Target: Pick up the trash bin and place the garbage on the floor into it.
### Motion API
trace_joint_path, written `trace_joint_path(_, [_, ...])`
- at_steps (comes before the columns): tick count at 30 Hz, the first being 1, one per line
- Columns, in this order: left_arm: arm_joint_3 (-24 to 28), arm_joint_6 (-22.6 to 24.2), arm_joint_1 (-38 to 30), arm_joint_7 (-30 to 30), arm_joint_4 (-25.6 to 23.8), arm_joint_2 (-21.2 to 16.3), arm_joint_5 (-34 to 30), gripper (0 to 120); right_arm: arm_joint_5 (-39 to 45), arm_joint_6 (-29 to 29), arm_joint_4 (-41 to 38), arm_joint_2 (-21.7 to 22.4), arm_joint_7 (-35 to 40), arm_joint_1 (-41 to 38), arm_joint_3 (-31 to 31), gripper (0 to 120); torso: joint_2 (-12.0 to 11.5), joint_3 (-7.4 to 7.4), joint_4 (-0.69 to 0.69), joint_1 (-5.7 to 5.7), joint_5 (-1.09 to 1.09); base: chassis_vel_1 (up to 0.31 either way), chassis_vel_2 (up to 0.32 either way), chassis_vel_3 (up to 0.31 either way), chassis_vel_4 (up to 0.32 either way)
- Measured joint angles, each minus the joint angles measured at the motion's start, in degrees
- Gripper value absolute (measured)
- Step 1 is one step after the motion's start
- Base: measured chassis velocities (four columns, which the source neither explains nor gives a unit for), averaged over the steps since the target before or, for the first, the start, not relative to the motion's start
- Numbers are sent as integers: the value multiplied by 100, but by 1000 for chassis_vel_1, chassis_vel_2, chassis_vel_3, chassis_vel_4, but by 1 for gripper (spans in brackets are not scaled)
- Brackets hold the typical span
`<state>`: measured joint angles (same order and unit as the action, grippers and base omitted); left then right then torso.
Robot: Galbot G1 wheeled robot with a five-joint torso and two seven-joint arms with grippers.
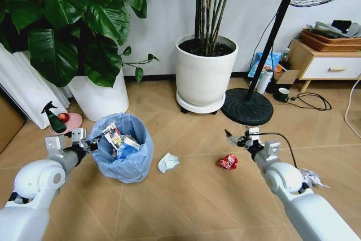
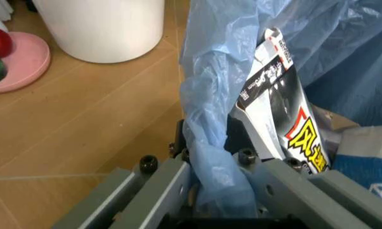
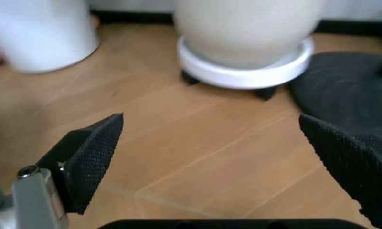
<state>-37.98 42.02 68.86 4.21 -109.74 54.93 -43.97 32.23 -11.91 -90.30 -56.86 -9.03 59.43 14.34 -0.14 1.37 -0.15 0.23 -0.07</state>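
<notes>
The left hand (image 1: 90,144) was clamped on the near rim of the trash bin (image 1: 125,149), its two grey fingers (image 2: 162,188) pinching a fold of the crinkly light blue liner bag (image 2: 211,143) between them. The bin stood on the herringbone wood floor (image 1: 186,196), just in front of the white plant pot (image 1: 101,97) holding the big-leafed plant. Inside it sat packets already: a black-and-white wrapper with red and yellow lettering (image 2: 286,114) leaned against the liner wall, and a blue-and-white packet (image 1: 128,148) lay beside it.

Over on the other side, the right hand (image 1: 232,138) hovered above bare floor with its black textured pads (image 3: 92,155) spread wide apart, nothing between them. Ahead of it stood the round white pot on its wheeled saucer (image 3: 245,71) and the dark fan base (image 1: 247,106).

Litter was on the floor: a crumpled white paper ball (image 1: 168,162) lay just beside the bin toward the middle, a red snack wrapper (image 1: 228,162) lay near the right arm, close below the open hand, and another crumpled white piece (image 1: 309,178) rested beside the right forearm. A green spray bottle (image 1: 54,118) stood by a pink dish (image 1: 70,122) near the left arm.
</notes>
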Motion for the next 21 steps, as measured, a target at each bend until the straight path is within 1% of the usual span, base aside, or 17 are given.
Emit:
trace_joint_path(2, [2, 0, 0, -9, 14, -8, 6, 0, -2, 1, 92, -9, -61, -67, -76, 100, 0, 0, 2, 0, 1, 0, 0, 0, 0])
trace_joint_path(5, [2, -2, 0, -40, 62, -34, 33, 0, 31, -27, 441, -98, -227, -389, -479, 100, 0, 0, 2, 0, 2, 0, 0, 0, 0])
trace_joint_path(6, [2, -2, 0, -40, 62, -34, 33, 0, 31, -27, 441, -98, -227, -389, -479, 100, 0, 0, 2, 0, 2, 0, 0, 0, 0])
trace_joint_path(7, [-5, -4, -2, -49, 93, -37, 44, 0, 51, -62, 648, -197, -252, -594, -752, 100, 0, 0, 3, 0, 0, 0, 0, 0, 0])
trace_joint_path(8, [-12, -4, -3, -49, 101, -37, 46, 0, 50, -65, 709, -231, -261, -651, -831, 100, 0, 0, 2, 0, 0, 0, 0, 0, 0])
trace_joint_path(9, [-50, -8, -16, -49, 139, -37, 52, 0, 14, -73, 1003, -434, -323, -932, -1157, 100, 0, 0, 3, 0, 0, 0, 0, 0, 0])
trace_joint_path(12, [-73, -10, -24, -49, 156, -37, 52, 0, -28, -68, 1162, -562, -364, -1069, -1293, 100, 0, 0, 3, 0, 2, 0, 0, 0, 0])
trace_joint_path(13, [-91, -11, -28, -48, 172, -47, 52, 0, -101, -34, 1378, -736, -429, -1232, -1425, 100, 0, 0, 3, 0, 0, 0, 0, 0, 0])
trace_joint_path(14, [-93, -11, -29, -48, 173, -48, 52, 0, -108, -29, 1401, -753, -436, -1247, -1436, 100, 0, 0, 3, 0, 0, 0, 0, 0, 0])
trace_joint_path(15, [-110, -12, -30, -48, 179, -63, 52, 0, -216, 19, 1687, -962, -529, -1428, -1559, 100, 0, 0, 2, 0, -4, 0, 0, 0, 0])
trace_joint_path(17, [-114, -12, -30, -48, 181, -68, 52, 0, -245, 32, 1760, -1017, -556, -1473, -1589, 100, 0, 0, 3, 0, -3, 0, 0, 0, 0])
trace_joint_path(18, [-124, -14, -29, -48, 181, -87, 49, 0, -386, 115, 2132, -1257, -680, -1674, -1725, 100, 0, 0, 4, 0, 2, 0, 0, 0, 0])
trace_joint_path(19, [-135, -15, -25, -47, 181, -104, 47, 0, -489, 192, 2431, -1415, -767, -1818, -1834, 100, 0, 0, 4, 0, 3, 0, 0, 0, 0])
trace_joint_path(20, [-135, -15, -25, -47, 181, -104, 47, 0, -489, 192, 2431, -1415, -767, -1818, -1834, 100, 0, 0, 4, 0, 3, 0, 0, 0, 0])
trace_joint_path(21, [-138, -17, -20, -44, 179, -113, 47, 0, -614, 265, 2700, -1554, -829, -1940, -1920, 100, 0, 0, 4, 0, -1, 0, 0, 0, 0])
